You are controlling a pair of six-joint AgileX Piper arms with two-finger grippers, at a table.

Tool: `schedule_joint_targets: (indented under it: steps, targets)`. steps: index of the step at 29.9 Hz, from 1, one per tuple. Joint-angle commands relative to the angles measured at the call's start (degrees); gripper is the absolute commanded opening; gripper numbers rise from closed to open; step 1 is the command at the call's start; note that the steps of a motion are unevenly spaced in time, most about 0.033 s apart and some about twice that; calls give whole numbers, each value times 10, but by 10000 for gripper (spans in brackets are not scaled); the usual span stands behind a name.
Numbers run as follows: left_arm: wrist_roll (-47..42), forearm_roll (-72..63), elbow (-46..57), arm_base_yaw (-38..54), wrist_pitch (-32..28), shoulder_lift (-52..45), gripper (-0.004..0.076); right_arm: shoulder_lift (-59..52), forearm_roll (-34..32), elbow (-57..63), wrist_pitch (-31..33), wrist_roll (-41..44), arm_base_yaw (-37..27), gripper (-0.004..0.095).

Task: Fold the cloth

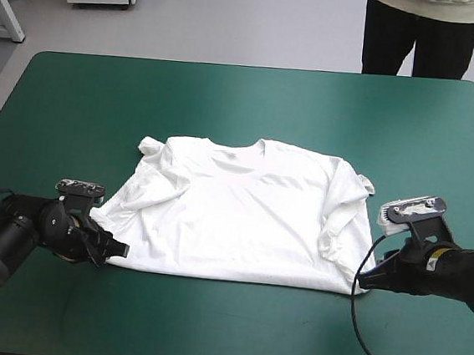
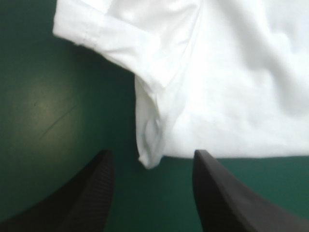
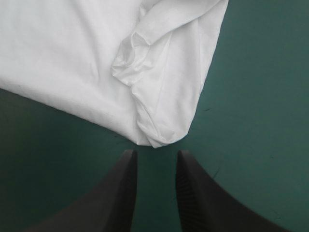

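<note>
The white T-shirt (image 1: 241,220) lies spread flat mid-table, collar toward the far edge and hem toward the near edge. Both sleeves are rumpled and folded inward. My left gripper (image 1: 119,250) sits low at the hem's left corner. In the left wrist view it (image 2: 151,159) is open, with the shirt's corner (image 2: 147,159) reaching in between the fingertips. My right gripper (image 1: 363,282) is at the hem's right corner. In the right wrist view it (image 3: 155,155) stands open with a narrow gap, and the bunched corner of the T-shirt (image 3: 157,137) lies just ahead of the tips.
The teal-green cover (image 1: 244,103) runs broad from the collar to the table's far edge. A narrower strip of cover (image 1: 222,327) lies between the hem and the near edge.
</note>
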Motion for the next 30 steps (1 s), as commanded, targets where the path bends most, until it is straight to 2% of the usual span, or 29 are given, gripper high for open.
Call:
schedule_joint_targets:
  steps: [1, 6, 10, 16, 19, 23, 27, 28, 30]
  targets:
    - [-5, -8, -13, 0, -26, 32, 368, -6, -1, 0, -36, -1, 1, 276]
    - [0, -6, -7, 0, -19, 80, 368, -7, -1, 2, -38, 1, 1, 276]
    - [0, -11, -2, 0, -50, 98, 368, -7, -1, 2, -48, 1, 1, 276]
    - [1, -9, -2, 0, -48, 107, 359, -7, -9, 4, -53, 1, 1, 276]
    - [3, -7, -2, 0, -49, 107, 270, -7, -14, 7, -53, 7, 1, 276]
    - [14, -7, -2, 0, -50, 107, 6, -7, -41, 7, -49, 32, 1, 276]
    - [18, -7, -2, 0, -47, 107, -8, -2, -57, 7, -32, 51, 1, 284]
    - [18, -7, -2, 0, -47, 107, -8, 2, -56, 7, -24, 53, 1, 310]
    - [18, -8, -2, 0, -44, 107, -9, 15, -54, 8, -14, 53, 1, 425]
